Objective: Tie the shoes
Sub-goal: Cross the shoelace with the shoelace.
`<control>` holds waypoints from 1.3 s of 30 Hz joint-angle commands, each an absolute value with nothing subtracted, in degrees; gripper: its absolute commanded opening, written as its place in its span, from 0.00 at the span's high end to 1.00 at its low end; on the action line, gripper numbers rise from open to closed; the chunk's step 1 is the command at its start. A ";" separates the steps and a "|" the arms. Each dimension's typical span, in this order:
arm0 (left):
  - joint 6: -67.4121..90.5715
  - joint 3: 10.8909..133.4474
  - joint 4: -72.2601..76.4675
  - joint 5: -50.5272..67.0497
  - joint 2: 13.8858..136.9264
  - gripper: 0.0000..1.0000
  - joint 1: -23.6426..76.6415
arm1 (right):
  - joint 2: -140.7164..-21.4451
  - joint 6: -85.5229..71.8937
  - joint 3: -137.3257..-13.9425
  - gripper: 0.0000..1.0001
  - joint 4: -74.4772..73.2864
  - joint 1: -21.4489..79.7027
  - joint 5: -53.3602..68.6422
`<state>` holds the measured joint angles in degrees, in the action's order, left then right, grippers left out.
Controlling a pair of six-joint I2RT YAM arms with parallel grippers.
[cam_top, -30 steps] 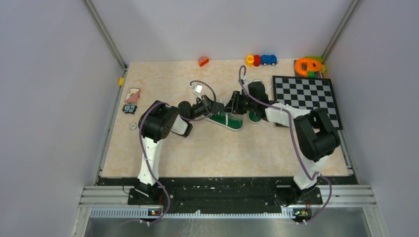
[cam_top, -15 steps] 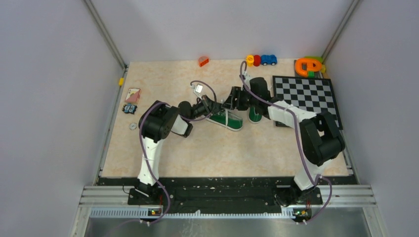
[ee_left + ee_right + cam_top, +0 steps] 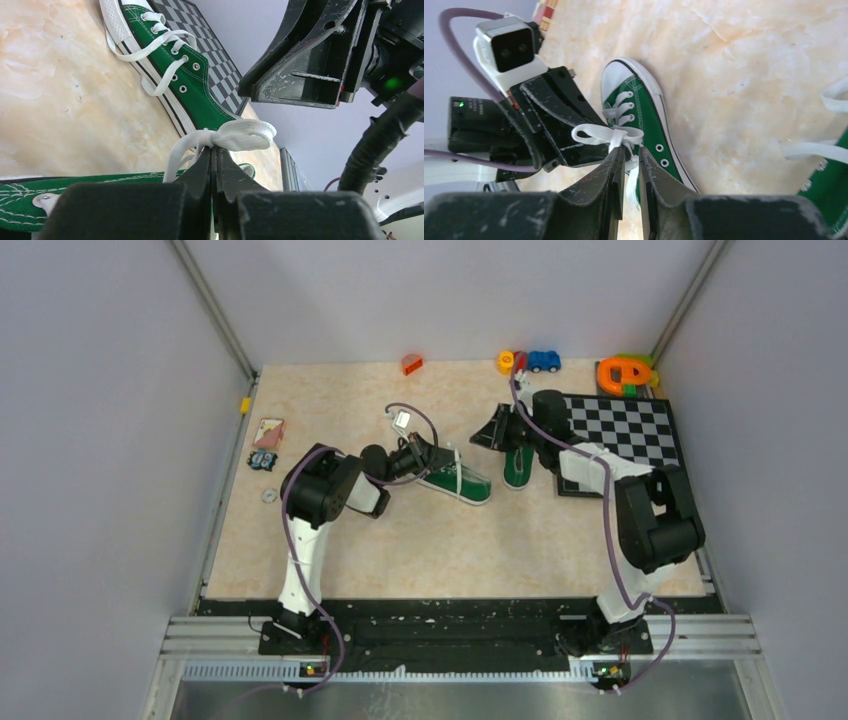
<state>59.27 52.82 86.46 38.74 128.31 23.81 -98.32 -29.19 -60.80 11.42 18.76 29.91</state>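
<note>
At the counter (image 3: 400,540) centre, the left fingers (image 3: 202,165) clamp the white lace loop (image 3: 245,135) of one shoe (image 3: 462,483), probably preventing slack, while the right fingers (image 3: 611,167), slightly parted and empty, hover just beyond, near the second shoe (image 3: 517,468).

The white-and-black left arm (image 3: 318,502) is reaching forward from its base, elbow folding high, forearm lying low and heading right toward the middle of the desk (image 3: 400,540); the left gripper (image 3: 432,454) is pointing right, its jaws pressing fully together on a white flat shoelace loop (image 3: 245,136); the right arm (image 3: 640,512) is stretching farther back, forearm angling left; the right gripper (image 3: 497,430) is hovering above the desk, facing the left gripper, its jaws standing narrowly parted.
</note>
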 commanded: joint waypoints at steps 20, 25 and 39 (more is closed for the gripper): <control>60.95 53.74 91.05 40.52 127.83 1.00 22.26 | -104.02 -17.61 -55.39 0.80 29.17 18.80 38.54; 61.16 53.85 91.05 40.58 127.81 1.00 22.30 | -105.03 -16.76 -56.03 0.80 29.26 19.55 39.31; 61.82 54.36 91.14 40.70 128.30 1.00 22.41 | -105.93 -13.71 -58.04 0.79 26.51 22.45 39.78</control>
<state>61.45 52.82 86.54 39.90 128.31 22.52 -105.25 -15.92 -55.57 25.47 21.37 38.28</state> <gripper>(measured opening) 0.004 0.211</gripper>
